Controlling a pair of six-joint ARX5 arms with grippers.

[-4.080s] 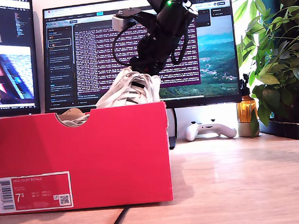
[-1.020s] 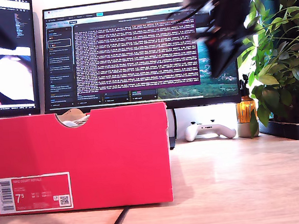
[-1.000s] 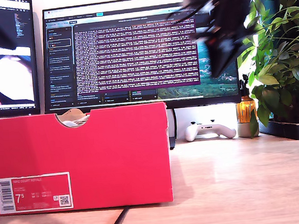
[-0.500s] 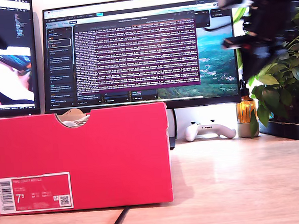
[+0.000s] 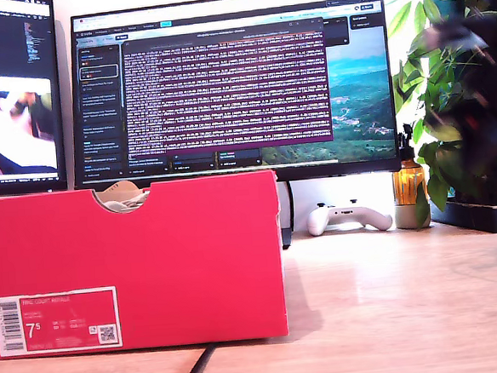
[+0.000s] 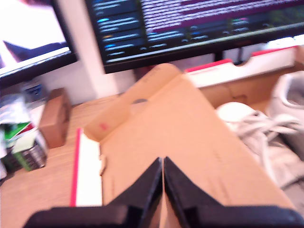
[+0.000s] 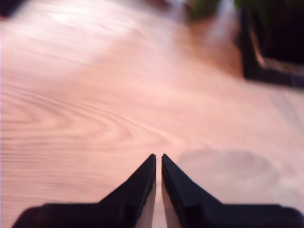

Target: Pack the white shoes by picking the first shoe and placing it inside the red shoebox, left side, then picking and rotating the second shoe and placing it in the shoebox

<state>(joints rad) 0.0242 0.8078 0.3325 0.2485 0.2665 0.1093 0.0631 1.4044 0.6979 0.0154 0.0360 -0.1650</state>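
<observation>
Jaws pressed together on both my first gripper (image 6: 162,164) and my second gripper (image 7: 158,159) — neither holds anything

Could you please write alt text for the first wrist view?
My first claw, shut and empty, hangs over the red shoebox's brown cardboard flap, with the white shoes lying inside the box beyond it. Monitors stand behind on the wooden desk.

The red shoebox (image 5: 134,263) stands on the desk (image 5: 393,304) in front of the monitor (image 5: 233,85), with the white shoes (image 6: 266,128) inside it. The game controller (image 5: 349,216) lies behind the shoebox, toward the exterior view's right, below the monitor.
</observation>
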